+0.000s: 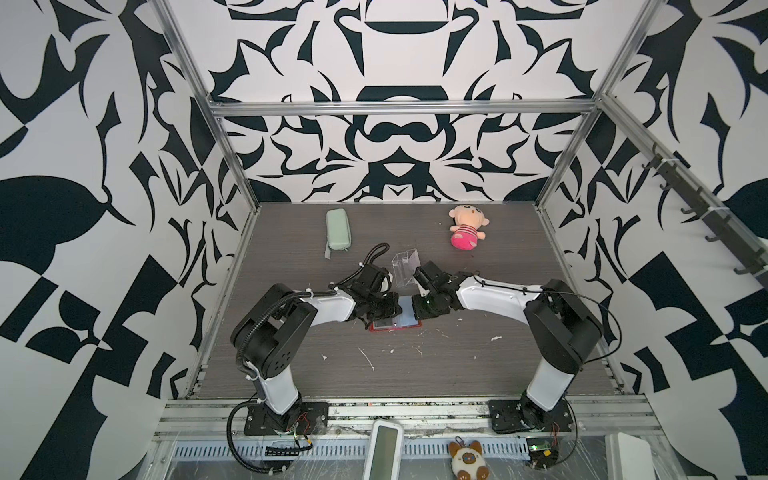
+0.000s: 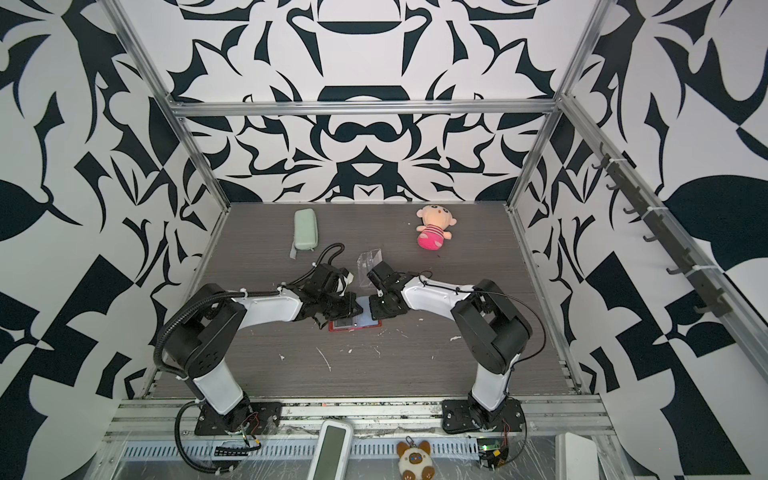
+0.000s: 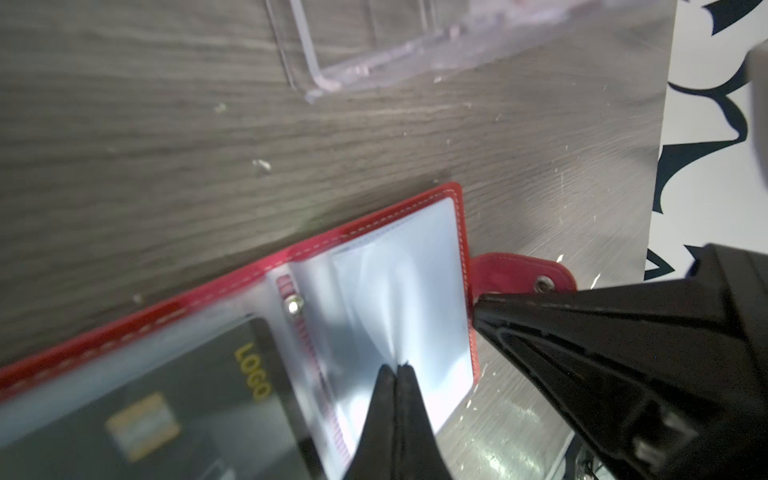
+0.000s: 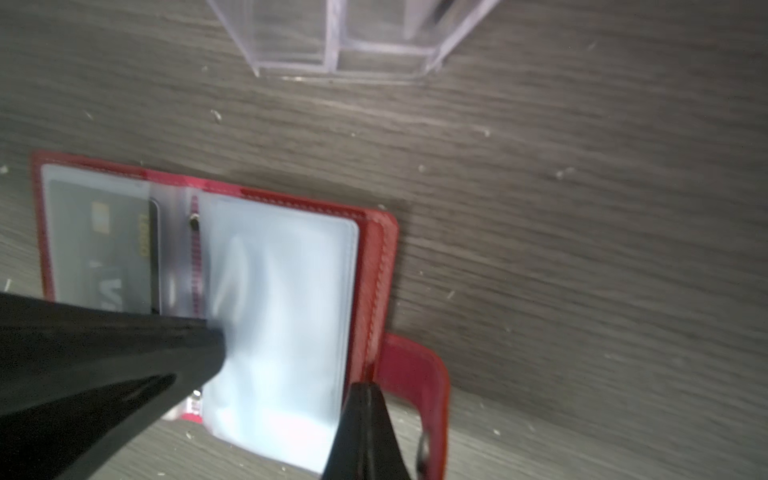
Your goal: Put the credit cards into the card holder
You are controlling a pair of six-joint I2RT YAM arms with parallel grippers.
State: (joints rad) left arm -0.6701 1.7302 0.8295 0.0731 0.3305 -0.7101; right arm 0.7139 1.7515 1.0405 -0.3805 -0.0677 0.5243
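1. Red leather-like booklet card holder (image 1: 390, 329) (image 3: 374, 216) (image 4: 376, 257) lies open flat on the grey wood-grain table (image 1: 291, 353), mid-table between both arms. Its red snap tab (image 3: 523, 274) (image 4: 415, 374) sticks out on the right arm's side.
2. Inside it is one dark credit card with a gold chip and yellow "LOGO" lettering (image 3: 187, 395) (image 4: 108, 245). It is tucked in the clear sleeve on the half nearer the left arm.
3. On the other half is a stack of clear plastic sleeve pages (image 3: 415, 291) (image 4: 282, 291), pale and glossy. Cannot tell if any holds a card.
4. Left gripper (image 1: 398, 308) (image 3: 399, 370): jaws pressed together, tips down on the sleeve stack near the spine. The film creases up toward the tips; cannot tell if a page is caught between them.
5. Right gripper (image 1: 413, 311) (image 4: 365, 386): jaws closed tight, tips touching the cover's outer edge, just beside the snap tab. Cannot tell if it pinches the edge.
6. Clear acrylic box (image 1: 405, 268) (image 4: 345, 41) stands just behind the holder. Its contents are too blurred to read.
7. Pale green zip case (image 1: 338, 230) lies back left and a pink striped plush doll (image 1: 465, 227) back right, both well apart from the holder.
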